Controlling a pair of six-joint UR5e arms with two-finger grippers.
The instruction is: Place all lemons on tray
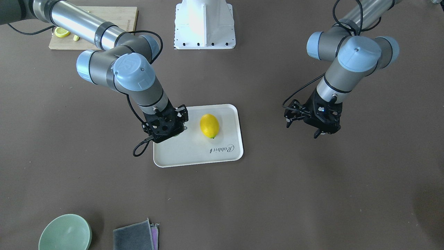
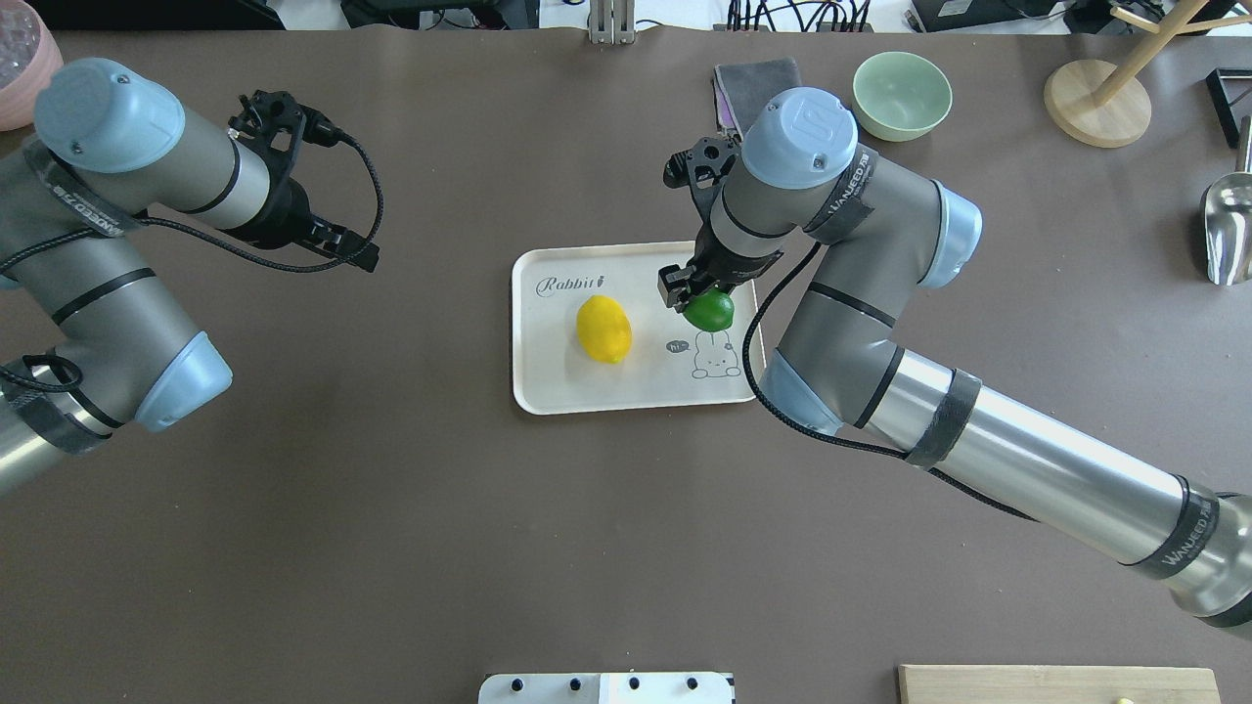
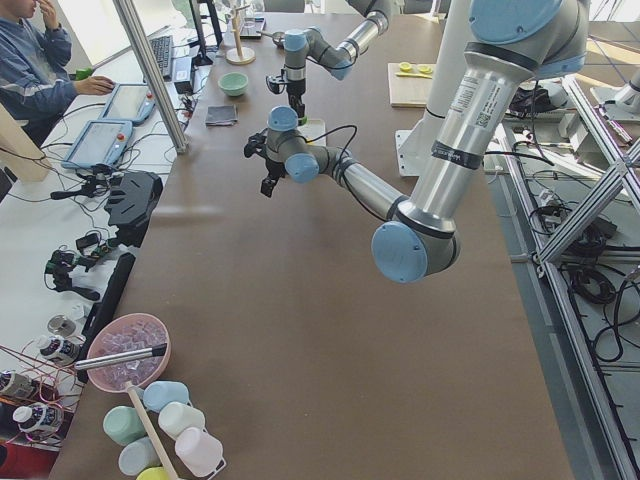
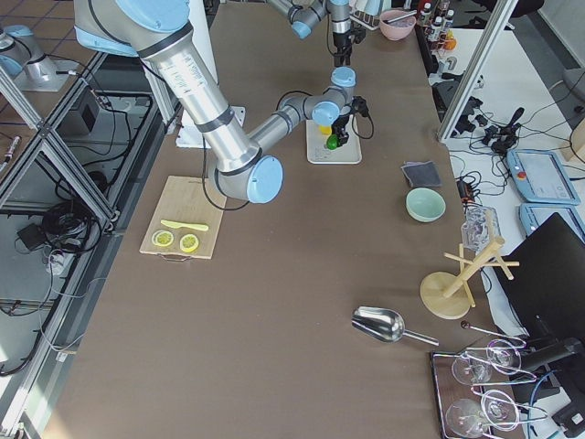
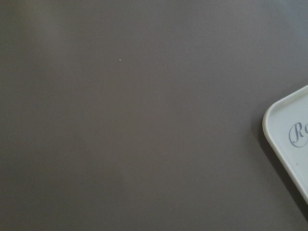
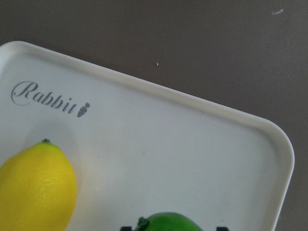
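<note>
The off-white tray with "Rabbit" script lies mid-table. It also shows in the front view. The yellow lemon rests on its left half and also shows in the front view. My right gripper stands over the tray's right side, shut on the green lemon, low above the rabbit drawing. In the right wrist view the green lemon sits between the two fingertips, beside the yellow lemon. My left gripper hangs open and empty over bare table, well clear of the tray.
A green bowl and a grey cloth lie at the far side. A wooden stand and a metal scoop are at the far right. A cutting board holds lemon slices near the robot.
</note>
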